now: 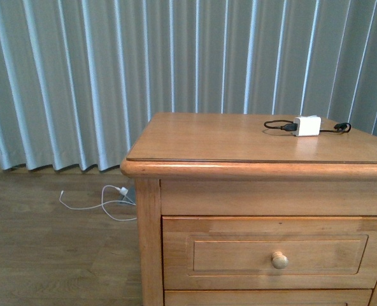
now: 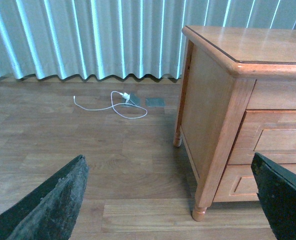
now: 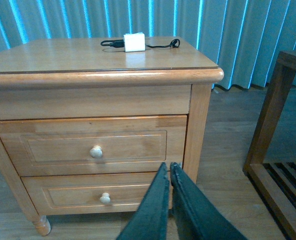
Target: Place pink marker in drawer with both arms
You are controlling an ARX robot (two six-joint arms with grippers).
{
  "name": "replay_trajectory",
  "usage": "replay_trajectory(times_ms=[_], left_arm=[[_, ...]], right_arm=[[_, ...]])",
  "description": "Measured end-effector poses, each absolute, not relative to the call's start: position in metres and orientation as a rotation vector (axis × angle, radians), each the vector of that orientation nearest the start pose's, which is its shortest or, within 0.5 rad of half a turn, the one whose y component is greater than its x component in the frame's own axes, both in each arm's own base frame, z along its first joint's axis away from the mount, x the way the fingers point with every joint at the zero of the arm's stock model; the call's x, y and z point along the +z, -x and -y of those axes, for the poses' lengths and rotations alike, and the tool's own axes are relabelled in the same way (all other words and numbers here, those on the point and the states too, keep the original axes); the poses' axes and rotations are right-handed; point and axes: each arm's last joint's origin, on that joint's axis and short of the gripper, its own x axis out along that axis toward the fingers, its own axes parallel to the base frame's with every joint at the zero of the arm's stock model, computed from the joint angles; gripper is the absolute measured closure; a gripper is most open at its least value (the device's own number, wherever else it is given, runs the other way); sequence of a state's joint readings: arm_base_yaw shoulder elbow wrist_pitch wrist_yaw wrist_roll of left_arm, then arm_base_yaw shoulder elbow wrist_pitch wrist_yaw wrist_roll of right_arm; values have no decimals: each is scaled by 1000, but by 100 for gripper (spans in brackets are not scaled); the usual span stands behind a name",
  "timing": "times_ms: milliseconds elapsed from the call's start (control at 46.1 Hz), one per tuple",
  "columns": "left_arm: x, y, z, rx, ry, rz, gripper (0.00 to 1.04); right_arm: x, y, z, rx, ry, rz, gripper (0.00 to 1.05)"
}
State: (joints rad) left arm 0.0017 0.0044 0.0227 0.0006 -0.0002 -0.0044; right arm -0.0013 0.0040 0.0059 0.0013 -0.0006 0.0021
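Drawer [image 3: 83, 145] opening looks like the step in hand: the upper, taller drawer of the nightstand [image 1: 239, 143] is shut flush, and both arms hang well back from it. The pink marker appears in none of the three views, so where it lies cannot be told; it may sit outside the frames.

The right gripper [image 3: 169, 172] has its fingers pressed together, nothing between them, low in front of the nightstand; the drawer's round knob [image 3: 96, 151] lies ahead of the tips and toward the left arm's side. To do this well, the fingers should part first, come in level with the knob, close behind its bulge rather than on its rounded face, and pull straight out along the drawer's travel so it does not bind.

The left gripper [image 2: 170, 200] has its fingers spread wide, empty, out past the nightstand's side panel and over the wooden floor [image 2: 63, 130].

The nightstand is honey-coloured wood with a smooth, slightly glossy top, a rounded edge moulding and recessed-panel drawer fronts; the knob is pale turned wood, small and slippery-looking. The lower drawer [image 3: 88, 194] is shallower. On top, far beyond the fingers, rests a white charger block [image 1: 307, 125] with a thin black cable [image 1: 276, 124]. The fingers are matte black, tapered, rough-edged.
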Motion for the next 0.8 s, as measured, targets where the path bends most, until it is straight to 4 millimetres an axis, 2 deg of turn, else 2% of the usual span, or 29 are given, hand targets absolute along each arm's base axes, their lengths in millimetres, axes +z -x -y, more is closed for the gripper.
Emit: replay_trajectory(times_ms=[217,368,520,802], left_arm=[[171,-97,0,2,4,19,6],[171,-97,0,1,4,19,6],[171,-97,0,2,4,19,6],[171,-97,0,2,4,19,6]], right_arm=[[165,-98,0,-1,-2,3,63],[165,-98,0,-1,-2,3,32],[165,-98,0,-1,-3,3,7],[165,-98,0,-1,-3,3,9]])
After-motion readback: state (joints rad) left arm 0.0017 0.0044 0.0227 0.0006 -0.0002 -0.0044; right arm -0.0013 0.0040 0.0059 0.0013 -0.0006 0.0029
